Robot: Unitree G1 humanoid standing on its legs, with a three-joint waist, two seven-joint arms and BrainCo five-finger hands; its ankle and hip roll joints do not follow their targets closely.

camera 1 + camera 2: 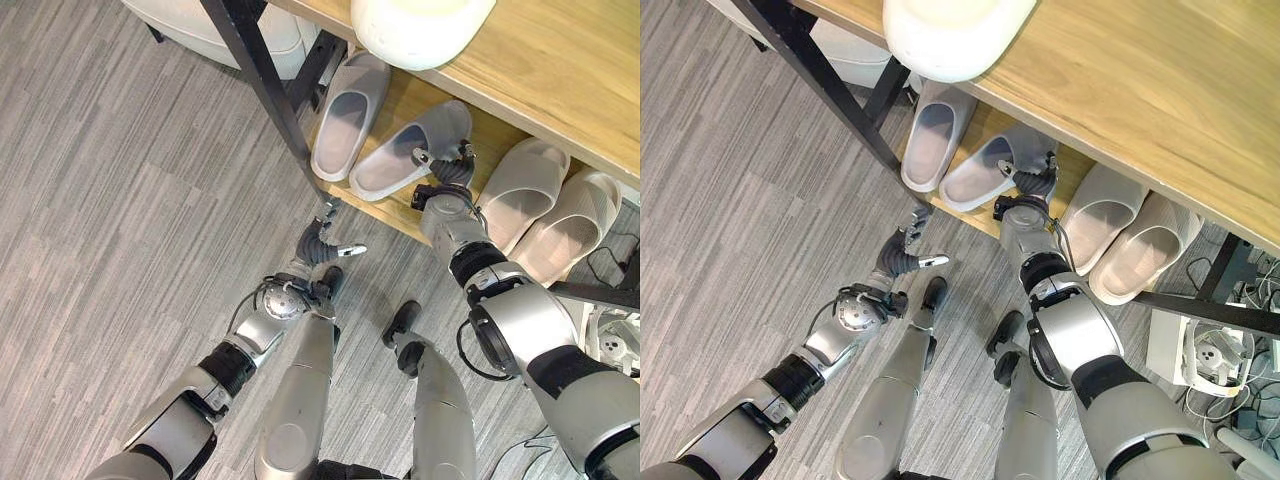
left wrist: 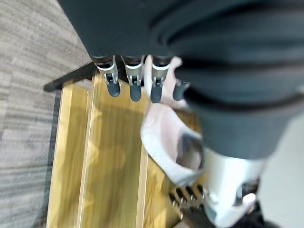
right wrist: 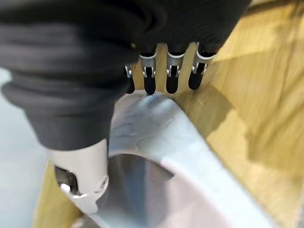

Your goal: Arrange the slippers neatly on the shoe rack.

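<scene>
Two grey slippers lie on the wooden lower shelf (image 1: 403,102) of the shoe rack. One grey slipper (image 1: 345,120) points straight in; the other grey slipper (image 1: 400,160) lies slanted beside it. My right hand (image 1: 443,170) rests at the slanted slipper's toe end. In the right wrist view its fingers (image 3: 173,71) reach straight over the grey upper (image 3: 156,137), with the thumb by the opening. A beige pair (image 1: 520,190) sits further right on the same shelf. My left hand (image 1: 322,245) hovers open over the floor by the rack's front edge.
A black slanted post (image 1: 262,75) of the rack stands just left of the grey slippers. The top shelf (image 1: 560,70) overhangs them and carries a white rounded container (image 1: 420,25). A white padded piece (image 1: 200,20) sits behind the post. Grey wood floor stretches to the left.
</scene>
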